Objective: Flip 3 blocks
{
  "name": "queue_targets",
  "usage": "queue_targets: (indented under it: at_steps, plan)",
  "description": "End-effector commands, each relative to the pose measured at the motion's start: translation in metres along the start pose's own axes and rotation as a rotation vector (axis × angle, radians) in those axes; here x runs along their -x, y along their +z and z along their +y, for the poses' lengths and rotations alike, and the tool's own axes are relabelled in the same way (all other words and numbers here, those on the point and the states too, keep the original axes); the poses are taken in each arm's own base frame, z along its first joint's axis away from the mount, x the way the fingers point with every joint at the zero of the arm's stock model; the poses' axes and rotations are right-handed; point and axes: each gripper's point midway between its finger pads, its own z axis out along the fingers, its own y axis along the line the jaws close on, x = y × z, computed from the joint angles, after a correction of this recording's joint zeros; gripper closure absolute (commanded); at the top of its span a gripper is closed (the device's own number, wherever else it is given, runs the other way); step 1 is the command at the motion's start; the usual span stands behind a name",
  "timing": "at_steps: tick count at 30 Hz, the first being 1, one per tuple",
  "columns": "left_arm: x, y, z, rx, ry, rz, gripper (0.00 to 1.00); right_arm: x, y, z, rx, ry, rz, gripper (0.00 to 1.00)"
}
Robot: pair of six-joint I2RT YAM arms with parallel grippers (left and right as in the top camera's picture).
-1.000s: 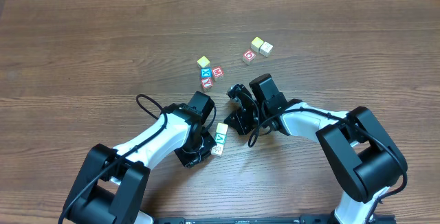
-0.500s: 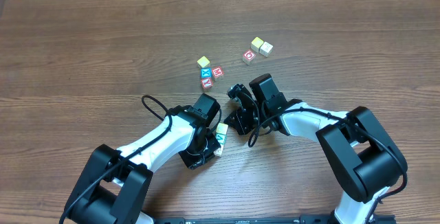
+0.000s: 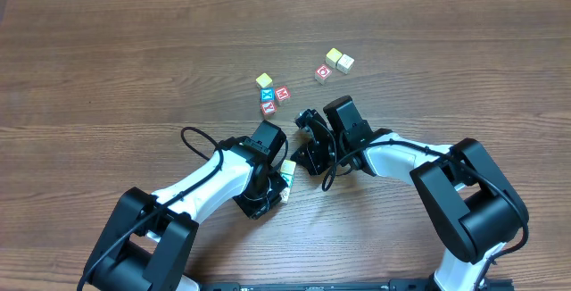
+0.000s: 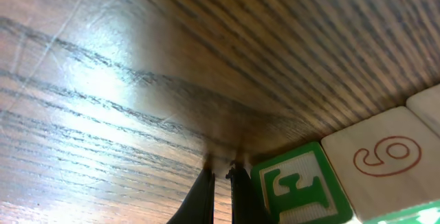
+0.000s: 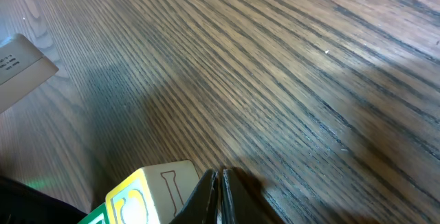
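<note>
Both tools are pinched fully closed with nothing between the fingers. That suits nudging rather than grasping, since cubes this small probably tip more readily from a narrow closed tip than from a grip. The left tool (image 4: 221, 177) is low over the table (image 3: 107, 77), its tip touching or nearly touching the green block (image 4: 295, 191). The cream block (image 4: 385, 159) sits against that block's other side, so a push here looks meant to roll the green one. The right tool (image 5: 220, 181) sits low just beside the pale yellow block (image 5: 148, 191), perhaps to brace it. All three huddle between the arms, toward the table's near edge and well apart from the other cubes (image 3: 272, 96) nearer the far edge.
</note>
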Motion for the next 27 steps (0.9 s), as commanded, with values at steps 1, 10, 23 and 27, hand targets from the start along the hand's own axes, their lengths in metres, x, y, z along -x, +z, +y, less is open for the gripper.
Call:
queue_targets:
  at_steps: [1, 10, 23, 27]
  plan:
    - [-0.0036, 0.0045, 0.0033, 0.017, -0.068, 0.015, 0.96, -0.0026, 0.0038, -0.0035, -0.016, 0.005, 0.008, 0.94]
    - [-0.0069, 0.0044, 0.0019, 0.011, -0.124, 0.034, 0.96, -0.0026, 0.0038, -0.0028, -0.012, 0.004, 0.008, 0.94]
    - [-0.0074, 0.0044, 0.0006, 0.007, -0.176, 0.038, 0.96, -0.0042, 0.0067, 0.0027, -0.005, -0.008, 0.015, 0.94]
    - [-0.0074, 0.0044, 0.0005, 0.007, -0.186, 0.038, 0.96, -0.0047, 0.0074, 0.0041, -0.003, -0.011, 0.017, 0.94]
